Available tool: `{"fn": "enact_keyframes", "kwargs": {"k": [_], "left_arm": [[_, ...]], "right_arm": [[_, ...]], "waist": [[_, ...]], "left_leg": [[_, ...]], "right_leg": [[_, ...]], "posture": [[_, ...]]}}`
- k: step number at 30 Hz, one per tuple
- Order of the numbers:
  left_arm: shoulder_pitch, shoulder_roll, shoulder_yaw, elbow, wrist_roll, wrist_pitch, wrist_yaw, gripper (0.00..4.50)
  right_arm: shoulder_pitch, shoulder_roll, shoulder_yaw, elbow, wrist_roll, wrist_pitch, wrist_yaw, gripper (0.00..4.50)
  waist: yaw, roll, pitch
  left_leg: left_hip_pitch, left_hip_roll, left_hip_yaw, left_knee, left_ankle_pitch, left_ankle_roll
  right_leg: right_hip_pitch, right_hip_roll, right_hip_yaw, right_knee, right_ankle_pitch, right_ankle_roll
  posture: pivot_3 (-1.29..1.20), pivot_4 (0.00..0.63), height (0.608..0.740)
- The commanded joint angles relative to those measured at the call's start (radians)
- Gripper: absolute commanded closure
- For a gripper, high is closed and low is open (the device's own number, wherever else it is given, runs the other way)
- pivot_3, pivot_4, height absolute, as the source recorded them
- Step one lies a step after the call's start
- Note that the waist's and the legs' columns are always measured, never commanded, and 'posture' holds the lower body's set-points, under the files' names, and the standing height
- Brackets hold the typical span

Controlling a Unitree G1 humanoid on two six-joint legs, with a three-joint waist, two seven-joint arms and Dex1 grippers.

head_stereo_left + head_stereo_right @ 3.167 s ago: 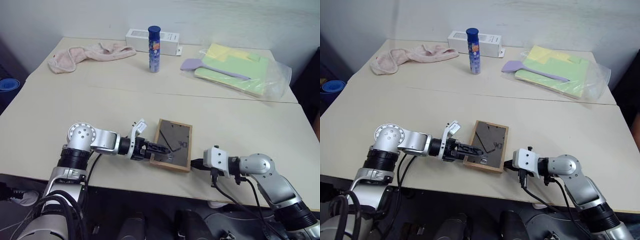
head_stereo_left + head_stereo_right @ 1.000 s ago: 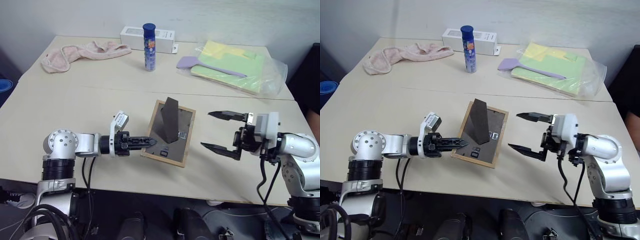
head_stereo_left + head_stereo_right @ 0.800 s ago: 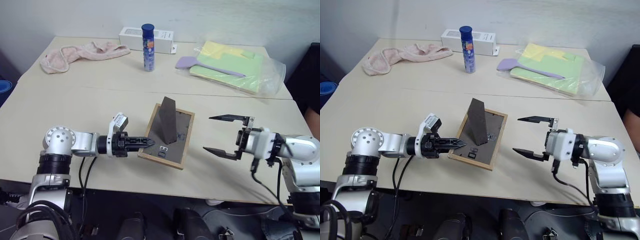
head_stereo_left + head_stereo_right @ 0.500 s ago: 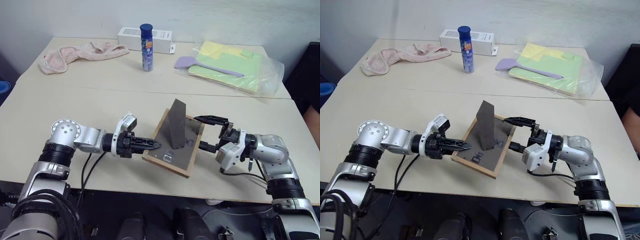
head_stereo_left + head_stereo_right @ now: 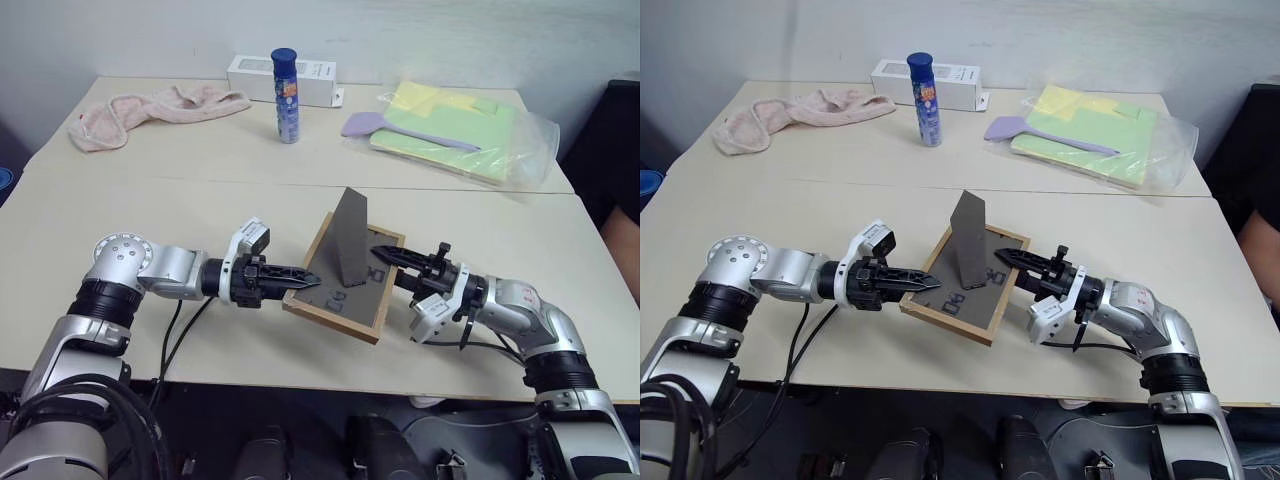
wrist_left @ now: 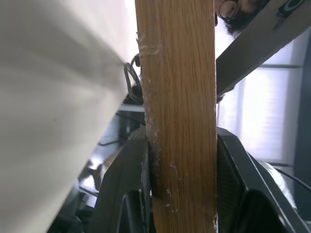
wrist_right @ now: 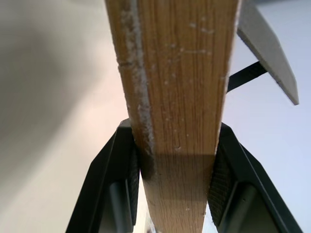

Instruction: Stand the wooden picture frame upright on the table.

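From the head views, we see the wooden picture frame [image 5: 345, 280] tilted back-up over the desk [image 5: 200, 200], stand raised, our left hand [image 5: 312, 281] and right hand [image 5: 380, 256] grasping opposite edges. In each wrist view, our fingers [image 6: 127, 184] [image 7: 119, 170] clamp the wooden edge.

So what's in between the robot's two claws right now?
The wooden picture frame, back side up with its stand folded out. In the eye views the left claw pinches one edge and the right claw the opposite edge.

Silver arms, black cables, black-fingered end effectors
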Motion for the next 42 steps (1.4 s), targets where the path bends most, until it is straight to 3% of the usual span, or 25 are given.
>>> {"fn": "enact_keyframes", "kwargs": {"k": [1, 4, 6, 8, 11, 13, 16, 19, 25, 30, 41, 42], "left_arm": [[0.027, 0.012, 0.107, -0.121, -0.039, -0.045, 0.012, 1.85], [0.102, 0.097, 0.197, -0.199, 0.002, -0.098, 0.025, 0.97], [0.144, 0.141, 0.282, -0.199, 0.051, -0.142, -0.01, 0.93], [0.23, 0.195, 0.358, -0.295, 0.308, -0.318, -0.226, 0.93], [0.35, 0.253, 0.347, -0.407, 0.699, -0.683, -0.578, 0.93], [0.399, 0.245, 0.326, -0.428, 0.901, -0.9, -0.683, 0.93], [0.427, 0.185, 0.326, -0.415, 1.067, -1.091, -0.759, 0.93], [0.424, 0.082, 0.317, -0.433, 1.174, -1.211, -0.748, 0.09], [0.452, 0.021, 0.294, -0.508, 1.228, -1.201, -0.794, 0.0], [0.451, -0.001, 0.31, -0.519, 1.238, -1.176, -0.794, 0.0], [0.449, -0.013, 0.321, -0.537, 1.265, -1.159, -0.791, 0.0], [0.448, -0.014, 0.321, -0.536, 1.267, -1.159, -0.793, 0.0]], "right_arm": [[-0.035, -0.017, 0.021, -0.002, 0.05, 0.019, -0.065, 3.23], [-0.047, -0.036, 0.057, 0.011, 0.122, 0.029, -0.056, 3.23], [-0.046, -0.051, 0.085, 0.009, 0.186, 0.032, -0.039, 3.23], [-0.025, -0.068, 0.128, -0.017, 0.355, 0.083, 0.032, 3.23], [0.037, -0.059, 0.17, -0.134, 0.749, 0.339, 0.222, 3.23], [0.097, -0.066, 0.189, -0.276, 1.05, 0.607, 0.382, 3.23], [0.147, -0.063, 0.156, -0.404, 1.295, 0.857, 0.486, 3.23], [0.158, -0.056, 0.099, -0.422, 1.568, 1.288, 0.45, 3.23], [0.12, 0.01, 0.034, -0.268, 1.568, 1.52, 0.441, 3.23], [0.124, 0.056, 0.054, -0.15, 1.41, 1.447, 0.501, 3.23], [0.145, 0.104, 0.001, -0.133, 1.322, 1.478, 0.501, 3.23], [0.145, 0.103, -0.007, -0.142, 1.327, 1.489, 0.505, 2.88]], "waist": [[-0.001, 0.0, 0.0], [-0.006, 0.0, 0.0], [-0.009, 0.0, 0.0], [-0.008, 0.0, 0.0], [-0.001, 0.001, 0.001], [0.01, 0.002, 0.001], [0.024, 0.002, 0.001], [0.029, 0.002, 0.001], [0.024, 0.002, 0.001], [0.009, 0.002, 0.001], [0.003, -0.002, -0.002], [0.003, -0.002, -0.002]], "left_leg": [[0.0, 0.0, 0.0, 0.0, 0.0, 0.0], [0.001, 0.0, 0.001, -0.001, 0.0, 0.0], [0.002, 0.0, 0.001, -0.001, 0.0, 0.0], [0.002, 0.0, 0.001, -0.002, 0.0, -0.001], [0.002, 0.0, 0.001, -0.002, 0.0, -0.001], [0.002, 0.0, 0.001, -0.003, 0.0, -0.001], [0.002, 0.0, 0.0, -0.002, 0.0, 0.001], [0.002, 0.0, 0.001, -0.002, -0.002, 0.003], [-0.003, 0.0, 0.0, -0.003, -0.003, 0.005], [-0.005, 0.0, 0.002, -0.002, -0.002, 0.005], [-0.002, 0.0, 0.002, -0.002, -0.002, 0.005], [-0.002, 0.0, 0.001, -0.002, -0.002, 0.005]], "right_leg": [[0.0, 0.0, 0.0, 0.0, 0.0, 0.0], [0.0, 0.0, 0.001, 0.0, 0.0, 0.0], [0.0, 0.0, 0.001, 0.0, 0.0, -0.001], [0.0, 0.0, 0.001, 0.0, -0.001, -0.001], [0.001, 0.001, 0.0, -0.002, -0.001, -0.002], [0.002, 0.0, 0.0, -0.005, -0.001, -0.002], [0.002, -0.001, 0.0, -0.006, -0.001, -0.002], [0.002, -0.002, 0.0, -0.006, -0.001, -0.001], [-0.001, -0.003, -0.001, -0.005, 0.0, -0.001], [-0.006, -0.003, 0.0, -0.001, 0.0, 0.0], [-0.003, -0.003, 0.001, 0.001, 0.0, 0.0], [-0.003, -0.003, 0.001, 0.001, 0.0, -0.001]], "posture": [[0.0, 0.15, 0.74], [0.0, 0.15, 0.74], [0.0, 0.15, 0.74], [0.0, 0.15, 0.74], [0.0, 0.15, 0.74], [0.0, 0.15, 0.74], [0.0, 0.15, 0.74], [0.0, 0.15, 0.74], [0.0, 0.15, 0.74], [0.0, 0.15, 0.74], [0.0, 0.15, 0.74], [0.0, 0.15, 0.74]]}}
